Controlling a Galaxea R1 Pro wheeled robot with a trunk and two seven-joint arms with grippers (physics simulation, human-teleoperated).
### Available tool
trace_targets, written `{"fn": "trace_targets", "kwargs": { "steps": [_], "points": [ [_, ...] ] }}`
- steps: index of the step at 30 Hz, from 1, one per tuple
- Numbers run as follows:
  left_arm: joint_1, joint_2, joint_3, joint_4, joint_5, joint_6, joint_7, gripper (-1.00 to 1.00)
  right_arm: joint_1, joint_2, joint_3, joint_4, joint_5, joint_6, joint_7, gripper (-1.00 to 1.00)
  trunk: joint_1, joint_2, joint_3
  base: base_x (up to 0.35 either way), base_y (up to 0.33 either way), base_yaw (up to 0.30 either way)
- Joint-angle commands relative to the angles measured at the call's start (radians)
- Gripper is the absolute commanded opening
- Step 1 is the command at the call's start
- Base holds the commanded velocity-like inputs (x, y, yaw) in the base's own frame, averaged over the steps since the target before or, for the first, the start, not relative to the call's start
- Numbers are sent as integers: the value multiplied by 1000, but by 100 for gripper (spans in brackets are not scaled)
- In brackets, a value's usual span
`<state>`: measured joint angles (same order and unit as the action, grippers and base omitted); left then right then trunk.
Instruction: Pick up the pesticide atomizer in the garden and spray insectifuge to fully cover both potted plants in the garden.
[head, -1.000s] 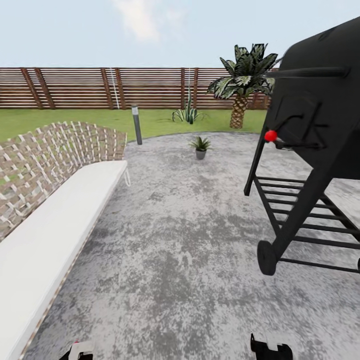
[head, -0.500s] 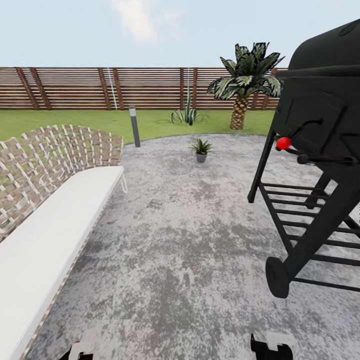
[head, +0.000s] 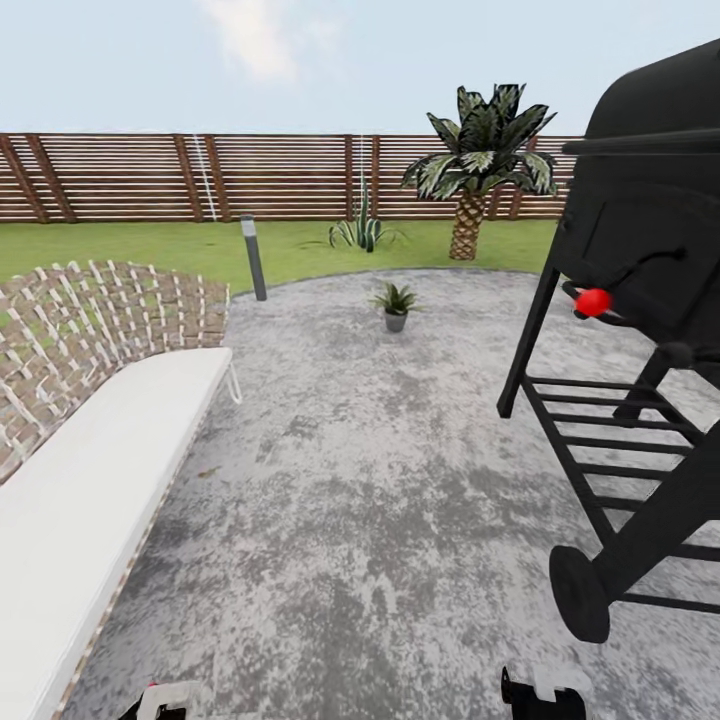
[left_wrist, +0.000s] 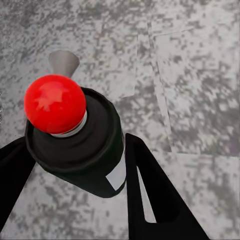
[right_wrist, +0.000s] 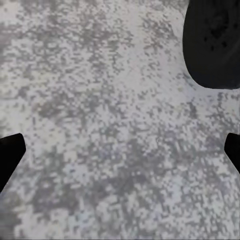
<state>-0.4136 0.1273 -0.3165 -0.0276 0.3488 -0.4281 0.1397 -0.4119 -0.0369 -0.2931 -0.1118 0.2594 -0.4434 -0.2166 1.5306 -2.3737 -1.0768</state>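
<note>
My left gripper (left_wrist: 80, 172) is shut on the pesticide atomizer (left_wrist: 97, 132), a dark bottle with a red round cap and a white label; black fingers (left_wrist: 150, 195) press on both sides of it, above the grey speckled patio. My right gripper (right_wrist: 120, 152) is open with nothing between its fingers, only patio below. In the head view one small potted plant (head: 395, 303) stands far ahead on the patio, past its middle. Bits of both wrists show at that view's lower edge.
A black wheeled grill (head: 640, 330) stands close on the right. A white-cushioned woven lounger (head: 95, 470) runs along the left. Behind the patio are the lawn, a grey bollard lamp (head: 253, 257), a spiky plant (head: 362, 232), a palm (head: 470, 190) and the slat fence (head: 120, 178).
The whole head view has shifted: the lamp, plant and palm have slid slightly left and the grill has drawn right and nearer, so the camera moved. Nothing in the garden itself moved.
</note>
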Motion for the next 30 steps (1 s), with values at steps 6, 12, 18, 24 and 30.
{"fn": "trace_targets", "kwargs": {
  "steps": [6, 12, 18, 24, 30],
  "points": [
    [0, 0, -9, 0, 4, -1, 5, -100, -1, 0, -6, 1, 11, -3, -4, 100, 0, 0, -1, 336, 141, 0],
    [-1, 0, -9, 0, 4, -1, 5, -100, -1, 0, -6, 1, 11, -3, -4, 100, 0, 0, -1, 336, 141, 0],
    [0, 0, -9, 0, 4, -1, 5, -100, -1, 0, -6, 1, 11, -3, -4, 100, 0, 0, -1, 336, 141, 0],
    [-1, 0, -9, -1, 4, -1, 5, -100, -1, 0, -6, 1, 11, -3, -4, 100, 0, 0, -1, 336, 63, -14],
    [0, 0, -9, 0, 4, -1, 4, -100, -1, 0, -6, 1, 11, -3, -4, 100, 0, 0, -1, 336, 3, -243]
  ]
}}
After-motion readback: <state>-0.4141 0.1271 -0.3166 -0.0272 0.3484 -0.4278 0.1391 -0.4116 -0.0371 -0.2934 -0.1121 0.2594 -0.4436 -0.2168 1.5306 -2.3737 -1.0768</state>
